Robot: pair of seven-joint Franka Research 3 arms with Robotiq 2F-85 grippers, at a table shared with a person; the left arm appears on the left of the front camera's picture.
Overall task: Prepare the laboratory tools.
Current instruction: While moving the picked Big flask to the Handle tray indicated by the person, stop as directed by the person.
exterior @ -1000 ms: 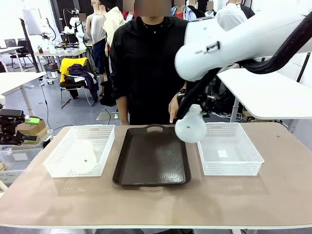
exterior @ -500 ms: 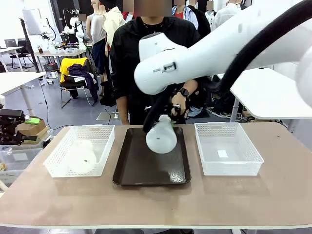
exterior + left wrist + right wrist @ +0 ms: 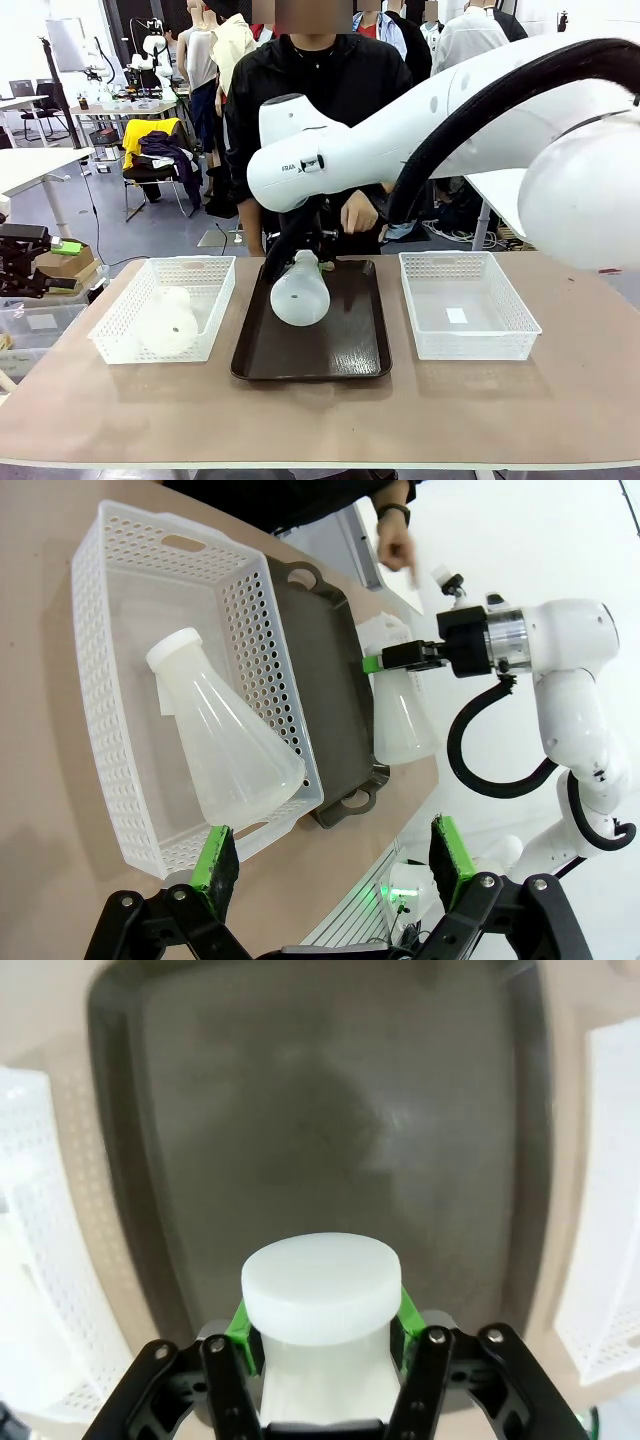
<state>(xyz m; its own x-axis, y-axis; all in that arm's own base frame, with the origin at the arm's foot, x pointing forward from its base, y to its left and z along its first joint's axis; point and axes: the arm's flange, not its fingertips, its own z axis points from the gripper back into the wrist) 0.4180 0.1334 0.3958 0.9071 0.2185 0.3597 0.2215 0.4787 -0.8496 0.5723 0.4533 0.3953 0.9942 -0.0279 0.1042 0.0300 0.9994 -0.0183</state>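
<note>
Flasks: two. Front view: held flask [image 3: 300, 292] hangs tilted over the one brown tray [image 3: 345, 352]. Second flask [image 3: 168, 322] lies in the left basket [image 3: 150, 268], one of two. Tan table [image 3: 420, 410], busy workshop behind. Right gripper [image 3: 303, 248] is partly hidden by its cable. Left wrist view: left gripper [image 3: 330, 852] has its jaws spread, holding nothing. Right wrist view: green pads [image 3: 242, 1332] clamp the flask's neck; the tray is blurred.

clamped by its capped neck in the right pincer [image 3: 320, 1345], wide base hanging below: translucent whitish conical flask [image 3: 300, 292]. on its side ahead of the left pincer [image 3: 332, 858], apart: second flask [image 3: 225, 750].
</note>
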